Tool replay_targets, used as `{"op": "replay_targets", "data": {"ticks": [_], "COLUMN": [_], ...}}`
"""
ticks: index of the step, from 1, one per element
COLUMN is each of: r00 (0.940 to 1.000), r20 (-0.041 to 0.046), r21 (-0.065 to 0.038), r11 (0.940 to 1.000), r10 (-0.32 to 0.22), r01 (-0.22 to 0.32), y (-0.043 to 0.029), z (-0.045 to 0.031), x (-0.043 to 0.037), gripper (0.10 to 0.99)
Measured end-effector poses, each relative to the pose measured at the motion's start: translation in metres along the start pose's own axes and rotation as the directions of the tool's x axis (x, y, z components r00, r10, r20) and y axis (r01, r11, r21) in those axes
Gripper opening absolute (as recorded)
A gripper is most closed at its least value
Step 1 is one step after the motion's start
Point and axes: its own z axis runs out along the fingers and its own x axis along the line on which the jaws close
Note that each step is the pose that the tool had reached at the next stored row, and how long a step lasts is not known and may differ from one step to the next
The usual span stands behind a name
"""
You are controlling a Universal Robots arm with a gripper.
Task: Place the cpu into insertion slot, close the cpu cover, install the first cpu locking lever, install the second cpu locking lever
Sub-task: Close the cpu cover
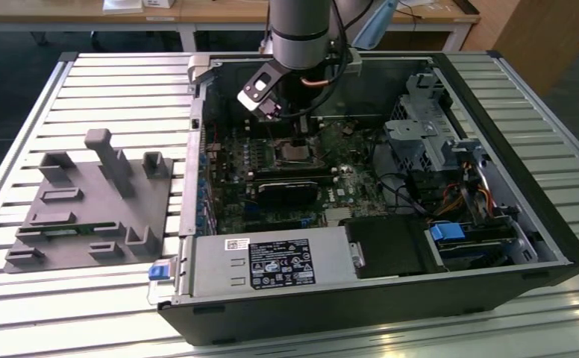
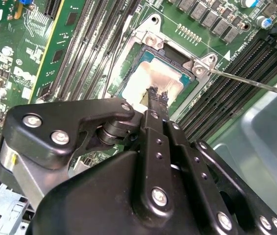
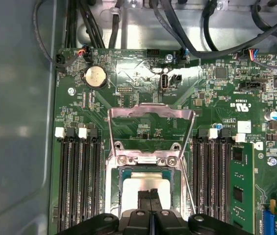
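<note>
Grey is the one moulded fixture (image 1: 90, 201) we see at nine o'clock, on the exterior view's left, lying on the slatted table (image 1: 120, 74). Beside it toward three o'clock stands one open computer case (image 1: 369, 306), with one silver power supply (image 1: 269, 265) at its six o'clock edge. One arm (image 1: 300, 30) comes down from twelve o'clock, and its gripper (image 1: 298, 134) hangs right over the socket (image 1: 292, 153) near the middle of the board.

In both wrist views we count one cpu (image 2: 148, 78) (image 3: 138, 183), seated flat in the socket with its top catching the light. One cover (image 3: 148, 110), a thin silver frame, is swung up off the chip and stands open. One thin lever (image 2: 251, 83) sticks out free from the socket's corner. We count two banks of memory slots (image 3: 79, 181), one on either side of the socket, and one coin battery (image 3: 95, 77).

The gripper (image 2: 158, 94) (image 3: 150, 193) has its two fingers pressed together with nothing between them. The tips sit over the chip's top, but we cannot tell whether they touch it.

At three o'clock in the case, on the exterior view's right, is one metal drive cage (image 1: 429, 127).
</note>
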Motion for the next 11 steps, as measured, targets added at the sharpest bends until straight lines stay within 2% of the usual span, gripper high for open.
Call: {"op": "replay_targets", "data": {"ticks": [3, 6, 11], "r00": [1.0000, 1.0000, 1.0000], "r20": [-0.0002, -0.0001, 0.0000], "r21": [0.000, 0.000, 0.000], "r11": [1.0000, 1.0000, 1.0000], "r10": [0.000, 0.000, 0.000], "r01": [0.000, 0.000, 0.000], "y": [0.0003, 0.0008, 0.0021], "z": [-0.0038, -0.0115, -0.0306], "x": [0.0000, 0.0000, 0.0001], "gripper": [0.106, 0.106, 0.106]}}
